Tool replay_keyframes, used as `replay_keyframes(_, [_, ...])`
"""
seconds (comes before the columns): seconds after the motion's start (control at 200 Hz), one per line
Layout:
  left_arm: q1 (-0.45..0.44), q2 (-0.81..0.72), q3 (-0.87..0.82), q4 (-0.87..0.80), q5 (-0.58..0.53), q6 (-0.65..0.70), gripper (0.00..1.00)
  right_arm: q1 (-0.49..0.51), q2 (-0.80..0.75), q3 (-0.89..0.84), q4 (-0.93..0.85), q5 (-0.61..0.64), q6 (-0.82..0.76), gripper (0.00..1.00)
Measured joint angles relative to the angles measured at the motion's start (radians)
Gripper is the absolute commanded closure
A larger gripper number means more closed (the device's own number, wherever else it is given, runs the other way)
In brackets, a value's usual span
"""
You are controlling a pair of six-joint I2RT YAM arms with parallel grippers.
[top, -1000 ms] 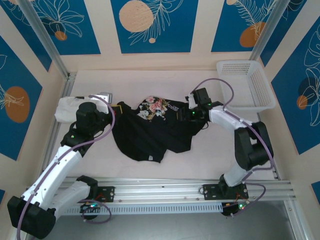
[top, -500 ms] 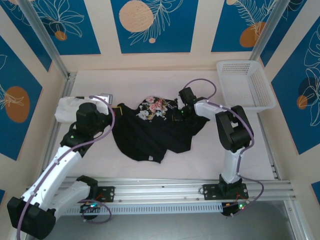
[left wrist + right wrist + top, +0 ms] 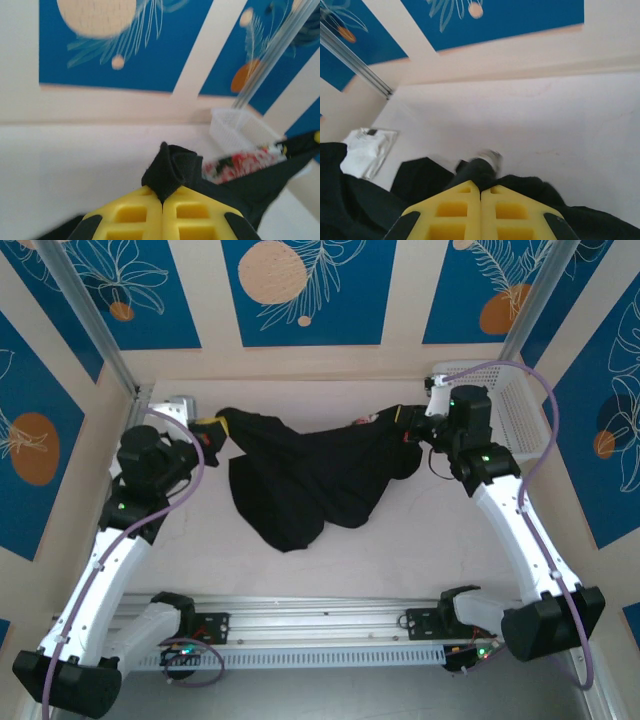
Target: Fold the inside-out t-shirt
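The left fingers [image 3: 132, 215] are clenched on a bunched black fold of the t-shirt [image 3: 310, 475]. The right fingers [image 3: 452, 212] pinch another bunch at its opposite end. The shirt hangs between the two pairs, and its lower folds seem to rest on the surface [image 3: 400, 540].

Spreading it well likely calls for an even outward pull, both pairs level, so the cloth goes taut without twisting before it is laid flat.

The shirt looks crumpled and mostly black, with a strip of pink floral print near the right fingers.
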State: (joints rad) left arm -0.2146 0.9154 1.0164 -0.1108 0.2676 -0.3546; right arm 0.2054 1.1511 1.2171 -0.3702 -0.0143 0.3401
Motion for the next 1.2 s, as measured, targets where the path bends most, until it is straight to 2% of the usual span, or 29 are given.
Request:
replay_keyframes(0.2, [0.070,0.029,0.159,0.032,0.031,-0.047,1.00,-0.011,-0.049,0.105,-0.060,-0.009,-0.016,1.00])
replay_keyframes(0.41, [0.121,0.065,0.270,0.047,0.039,-0.082,1.00,-0.010,-0.114,0.116,-0.066,-0.039,-0.006,1.00])
replay_keyframes(0.575, [0.140,0.089,0.270,0.038,0.027,-0.085,1.00,0.071,-0.100,0.036,0.005,-0.066,0.055,1.00])
replay_keyframes(0.645, [0.150,0.088,0.241,0.024,0.000,-0.080,1.00,0.156,-0.066,-0.041,0.056,-0.053,0.088,0.95])
replay_keyframes(0.795, [0.161,0.089,0.132,-0.020,-0.080,-0.037,1.00,0.344,0.122,-0.196,0.148,-0.030,0.163,0.74])
replay_keyframes(0.935, [0.164,0.089,0.045,-0.084,-0.142,0.009,1.00,0.457,0.277,-0.263,0.140,-0.007,0.200,0.61])
replay_keyframes(1.05, [0.166,0.077,0.005,-0.108,-0.169,0.036,1.00,0.466,0.253,-0.307,0.111,0.041,0.198,0.56])
replay_keyframes(1.2, [0.167,0.032,-0.044,-0.109,-0.172,0.043,1.00,0.378,0.151,-0.369,0.073,0.098,0.180,0.55])
